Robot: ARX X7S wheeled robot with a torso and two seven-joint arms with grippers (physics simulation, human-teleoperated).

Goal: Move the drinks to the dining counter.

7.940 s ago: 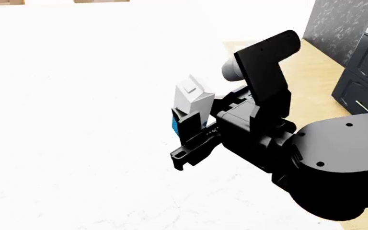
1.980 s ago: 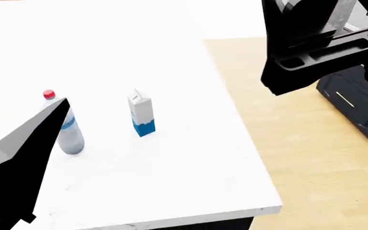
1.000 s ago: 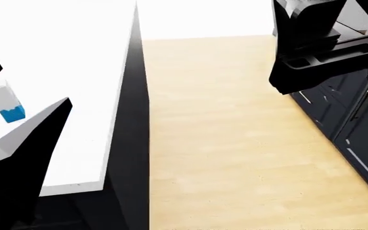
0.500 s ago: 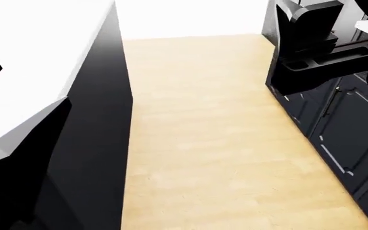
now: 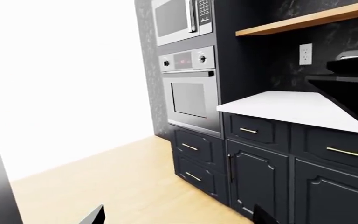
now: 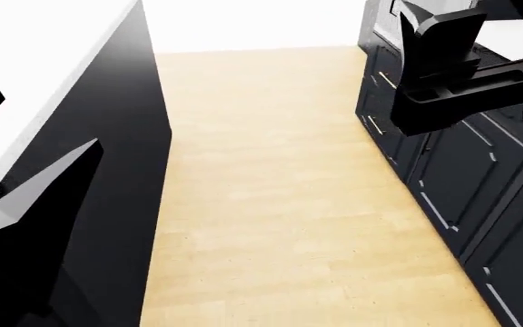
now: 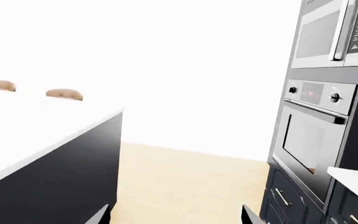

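Both grippers were spread and empty, the right gripper [image 7: 174, 217] and left gripper [image 5: 177, 217] showing only fingertips. Ahead lay bare wooden floor [image 6: 271, 191], between the black-sided dining counter [image 6: 35, 88] and dark cabinets [image 6: 462, 177]. No drinks were visible.

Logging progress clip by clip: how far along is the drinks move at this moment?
Done: two seconds ago the water bottle and milk carton stood on the white-topped dining counter. The view has since swung to the aisle, so neither shows now. In hand: nothing. The left hand and right hand are open and empty. Left: the wine bottle, which appears in no view. The dark cabinets lie across the aisle.
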